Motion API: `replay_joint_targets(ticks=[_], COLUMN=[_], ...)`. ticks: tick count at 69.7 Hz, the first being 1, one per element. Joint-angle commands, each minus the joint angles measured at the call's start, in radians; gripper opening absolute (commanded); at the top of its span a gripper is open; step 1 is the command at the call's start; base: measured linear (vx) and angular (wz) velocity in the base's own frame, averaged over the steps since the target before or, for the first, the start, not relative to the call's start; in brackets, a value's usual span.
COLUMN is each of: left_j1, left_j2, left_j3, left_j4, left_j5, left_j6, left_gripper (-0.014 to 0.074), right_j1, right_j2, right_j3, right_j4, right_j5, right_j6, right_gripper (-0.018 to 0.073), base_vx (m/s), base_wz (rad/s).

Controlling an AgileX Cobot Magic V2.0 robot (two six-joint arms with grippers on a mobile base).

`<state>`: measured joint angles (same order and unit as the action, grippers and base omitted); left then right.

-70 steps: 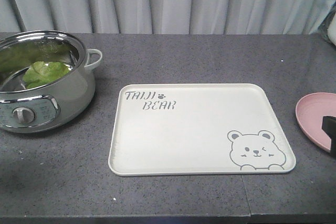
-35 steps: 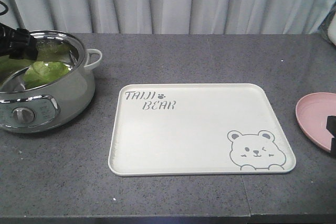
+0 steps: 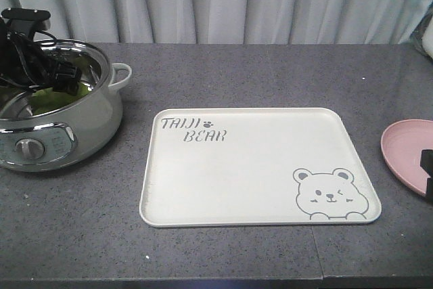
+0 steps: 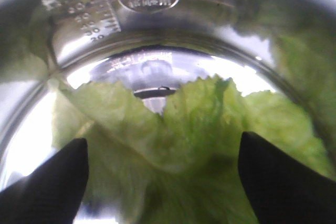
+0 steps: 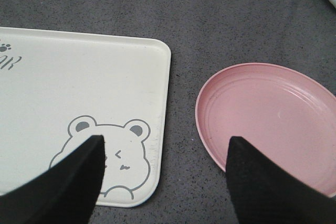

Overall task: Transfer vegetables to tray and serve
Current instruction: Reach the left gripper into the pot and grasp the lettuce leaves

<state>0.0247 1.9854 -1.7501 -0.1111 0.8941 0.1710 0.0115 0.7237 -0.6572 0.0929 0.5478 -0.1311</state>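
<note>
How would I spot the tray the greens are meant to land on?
Look at the middle of the grey counter, between the steel pot and the round pink plate. The tray is the flat cream rectangle printed with a winking bear.

In the front view, the left gripper covers most of the vegetables in the pot at the table's left edge. You see only a green sliver, and the pot itself is cropped. The pink plate at the right edge is cropped too. From the left wrist, the leaves blur toward the bottom, so you cannot tell whether the gripper touches them. From the right wrist, the tray runs off the left.
</note>
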Motion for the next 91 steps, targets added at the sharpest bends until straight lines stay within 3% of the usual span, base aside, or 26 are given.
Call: replay_joint_targets(ticks=[1,10,17,36,51,81,91], left_j1=[0.001,0.001,0.001,0.001,0.001,-0.001,-0.003], left_j2=[-0.023,0.007,0.011,0.009,-0.019,-0.290,-0.452], left_j3=[-0.035,-0.035,-0.035,-0.035,-0.035,0.038,0.175], left_j4=[-0.009,-0.010,-0.010,-0.010,-0.010,-0.012,-0.095], left_j5=[-0.077,-0.084,-0.088,-0.094,-0.076,-0.029,-0.074], left_j6=[0.000,0.000,0.000,0.000,0.000,0.000,0.040], left_gripper=[0.0555,0.0541,0.0473,0.0160,-0.0009,-0.0006,-0.0006], right_j1=[-0.003,-0.003,-0.003,-0.003,-0.003,-0.003,-0.003], right_j2=[0.003,0.003,0.003,0.003,0.003,0.003,0.003], right_j3=[-0.033,-0.033,-0.033,-0.033,-0.033,-0.033,-0.033], right_j4=[-0.001,-0.001,-0.001,-0.001,-0.001,-0.001,-0.002], right_j5=[-0.062,-0.062,-0.062,-0.062,-0.062,-0.084,-0.084], right_j6=[-0.004,-0.004,-0.004,-0.004,-0.004,-0.004,-0.004], right_gripper=[0.0468,0.0468,0.0468,0.0468,0.0468,0.0468,0.0468], base_vx=[0.00,0.00,0.00,0.00,0.00,0.00,0.00], base_wz=[0.00,0.00,0.00,0.00,0.00,0.00,0.00])
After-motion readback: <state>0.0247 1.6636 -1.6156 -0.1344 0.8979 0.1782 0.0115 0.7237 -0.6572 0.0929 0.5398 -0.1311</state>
